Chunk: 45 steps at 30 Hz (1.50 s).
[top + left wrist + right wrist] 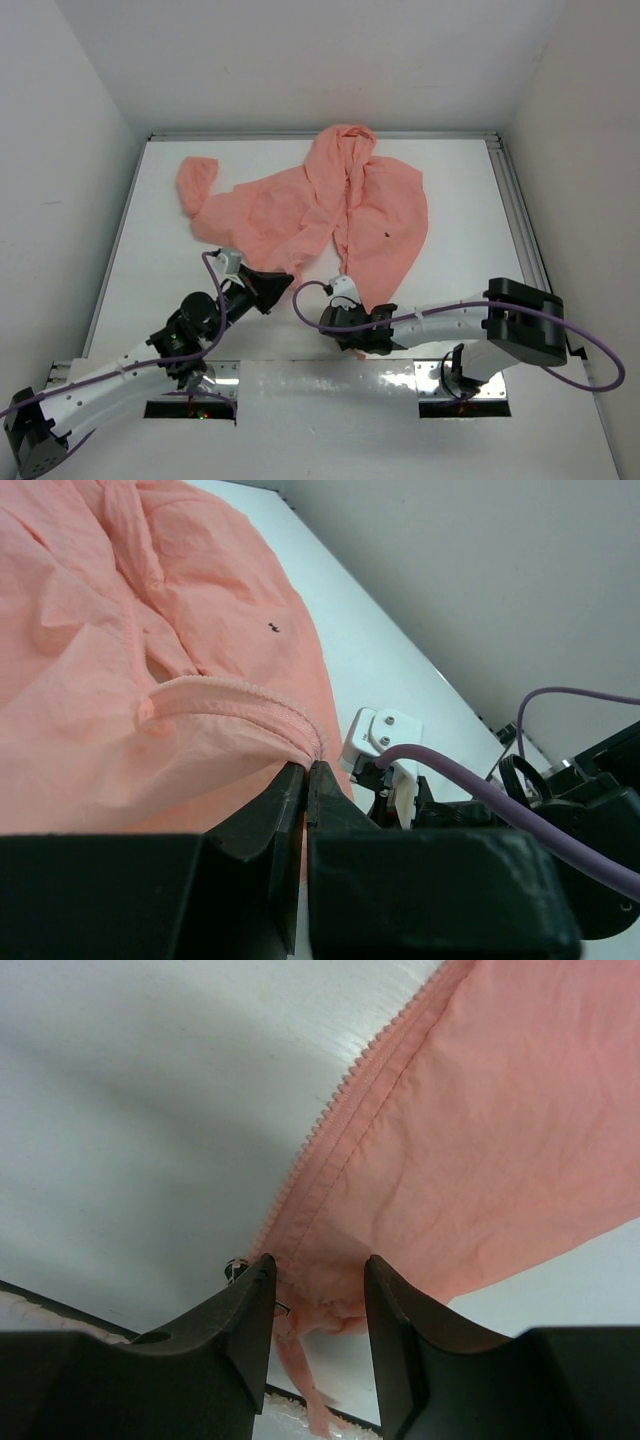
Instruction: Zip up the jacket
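Observation:
The salmon-pink jacket [330, 210] lies spread on the white table [170, 270], hood at the far end, with a tiny dark mark [388, 235] on its right panel. My left gripper [272, 287] is shut on the hem of the left front panel; in the left wrist view the fingers [285, 785] pinch that stitched edge of the jacket [120, 630]. My right gripper [348, 298] sits at the bottom of the right panel. Its jaws stand open [318, 1280] around the bunched lower end of the zipper edge [340, 1095]. A small metal slider [237, 1268] shows beside the left finger.
White walls close in the table on three sides. A metal rail [520, 220] runs along the right edge. The right arm's wrist and purple cable [560, 820] lie close to my left gripper. One sleeve [197, 185] stretches to the far left.

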### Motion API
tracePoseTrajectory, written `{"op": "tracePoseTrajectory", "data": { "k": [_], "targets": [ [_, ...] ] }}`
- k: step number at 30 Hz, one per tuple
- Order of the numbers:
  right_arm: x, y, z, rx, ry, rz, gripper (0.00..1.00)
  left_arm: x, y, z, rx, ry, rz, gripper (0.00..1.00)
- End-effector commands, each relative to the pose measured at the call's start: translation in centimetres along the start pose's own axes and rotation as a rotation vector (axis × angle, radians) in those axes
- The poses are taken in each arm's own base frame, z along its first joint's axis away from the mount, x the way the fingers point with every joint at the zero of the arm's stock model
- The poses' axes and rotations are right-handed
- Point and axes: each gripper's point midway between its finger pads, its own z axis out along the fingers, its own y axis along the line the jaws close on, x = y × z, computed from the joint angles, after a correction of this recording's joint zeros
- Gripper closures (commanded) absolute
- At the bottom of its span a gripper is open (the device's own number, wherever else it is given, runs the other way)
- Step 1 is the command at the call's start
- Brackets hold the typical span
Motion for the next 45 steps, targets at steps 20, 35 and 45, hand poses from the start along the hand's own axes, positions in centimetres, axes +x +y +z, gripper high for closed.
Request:
{"op": "tracePoseTrajectory", "data": {
  "k": [20,35,45],
  "targets": [
    [4.0,0.1,0.6,-0.075,0.074,0.094,1.00,-2.3,-0.2,-0.2,-0.029,-0.048,0.005,1.00],
    [-10.9,0.1,-7.3,-0.295,-0.677,0.212,1.00,-0.5,-2.2,0.6,0.078,0.015,-0.099,1.00],
    [-13.5,-0.6,-10.5,-0.356,-0.894,0.185,1.00,-0.8,-3.3,1.3,0.106,0.027,-0.138,1.00]
  ]
}}
